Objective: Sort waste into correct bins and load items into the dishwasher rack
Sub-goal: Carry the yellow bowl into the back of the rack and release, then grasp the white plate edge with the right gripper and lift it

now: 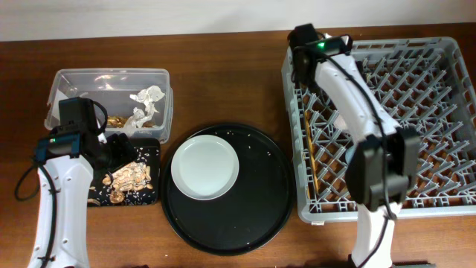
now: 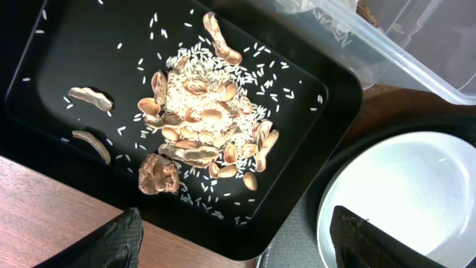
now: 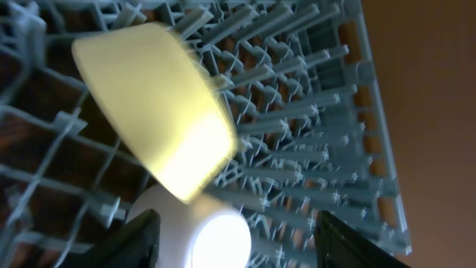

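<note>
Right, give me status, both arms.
Left gripper open, empty, over black tray. Right gripper open above yellow bowl at rack. Plate on round tray, not loaded. No obstruction seen.

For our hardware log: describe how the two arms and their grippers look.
The left arm and right arm have glossy white shells, black joint housings and thin black cables alongside. Each carries a small green light. The fingers are matte black.
</note>
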